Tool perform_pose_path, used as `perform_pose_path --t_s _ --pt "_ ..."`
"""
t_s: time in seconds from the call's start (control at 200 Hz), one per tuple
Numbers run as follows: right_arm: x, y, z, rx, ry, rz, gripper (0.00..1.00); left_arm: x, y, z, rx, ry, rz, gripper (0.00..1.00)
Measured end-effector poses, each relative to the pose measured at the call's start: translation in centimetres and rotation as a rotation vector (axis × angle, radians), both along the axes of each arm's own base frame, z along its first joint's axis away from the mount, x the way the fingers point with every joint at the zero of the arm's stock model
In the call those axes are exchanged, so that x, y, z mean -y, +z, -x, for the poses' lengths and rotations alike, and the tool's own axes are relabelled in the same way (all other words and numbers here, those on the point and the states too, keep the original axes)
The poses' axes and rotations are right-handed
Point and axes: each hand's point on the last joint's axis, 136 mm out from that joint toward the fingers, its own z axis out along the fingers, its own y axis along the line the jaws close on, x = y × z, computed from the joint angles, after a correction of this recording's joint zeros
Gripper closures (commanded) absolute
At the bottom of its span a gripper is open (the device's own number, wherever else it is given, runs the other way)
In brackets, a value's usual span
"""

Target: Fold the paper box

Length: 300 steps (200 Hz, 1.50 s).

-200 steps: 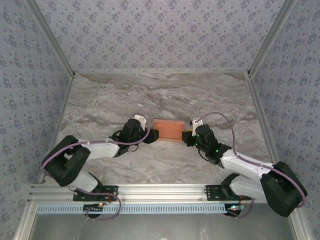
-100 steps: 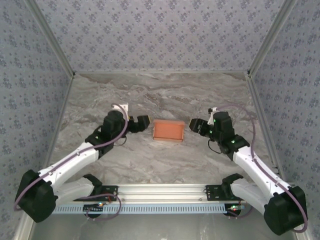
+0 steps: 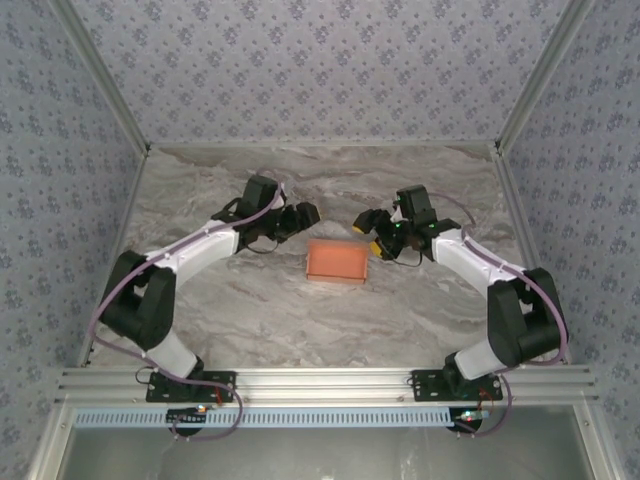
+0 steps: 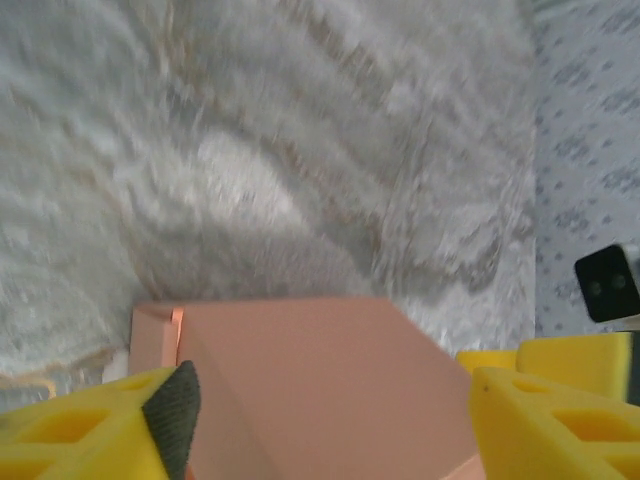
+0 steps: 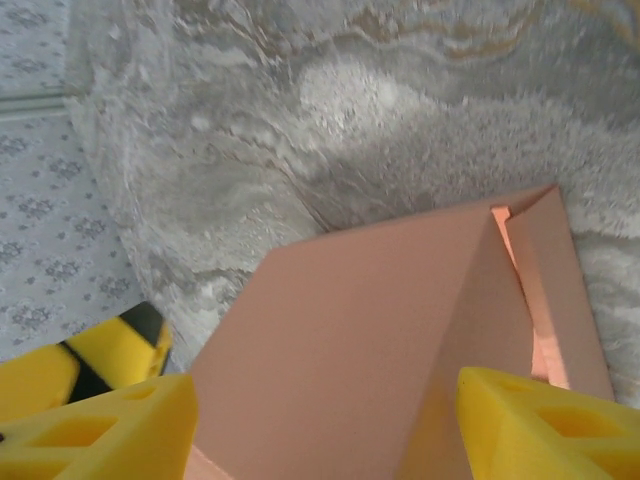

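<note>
Top external view: the paper box (image 3: 336, 260) lies flat in the middle of the bench (image 3: 330, 180), its long axis running left to right. The left fingers (image 3: 305, 213) and right fingers (image 3: 368, 225) hover just past its far edge, one toward each end, the right fingers nearer, both touching nothing. Left wrist view: the left fingers stand spread and empty, with the paper box below and between them. Right wrist view: the right fingers are likewise spread and empty over the paper box.

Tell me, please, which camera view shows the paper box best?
The top external view: the whole paper box is in frame, flat on the table. The left wrist view gives a blurred close-up, cut off at the bottom; the right wrist view is sharper but also cropped.
</note>
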Motion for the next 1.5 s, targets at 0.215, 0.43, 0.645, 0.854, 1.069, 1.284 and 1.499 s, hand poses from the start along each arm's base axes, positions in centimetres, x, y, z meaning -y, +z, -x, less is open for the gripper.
perform_pose_path --t_s 0.215,0.43,0.645,0.854,1.069,1.284,1.499 --pt "0.1 -1.0 0.3 -0.005 -0.012 0.017 0.58 0.3 -3.8 3.2 -0.105 -0.064 -0.016 0.49" --pt "1.4 -6.4 3.3 -0.079 0.003 0.135 0.61 -0.9 -7.7 5.6 -0.163 -0.083 -0.048 0.50" --pt "3.3 -7.9 4.0 -0.053 0.056 0.300 0.53 -1.9 -9.7 6.3 -0.149 -0.100 -0.110 0.45" --pt "4.4 -5.4 3.4 0.052 0.177 0.476 0.41 -3.1 -9.2 5.9 -0.081 -0.100 -0.189 0.44" --pt "4.8 -4.3 3.1 0.118 0.294 0.551 0.42 -2.9 -8.1 5.1 -0.004 -0.122 -0.194 0.45" --pt "4.1 -6.2 3.4 0.069 0.368 0.475 0.39 -0.8 -8.4 4.5 0.017 -0.178 -0.158 0.51" --pt "3.2 -6.4 3.0 0.069 0.362 0.276 0.32 1.0 -9.3 3.7 0.012 -0.225 -0.103 0.64"
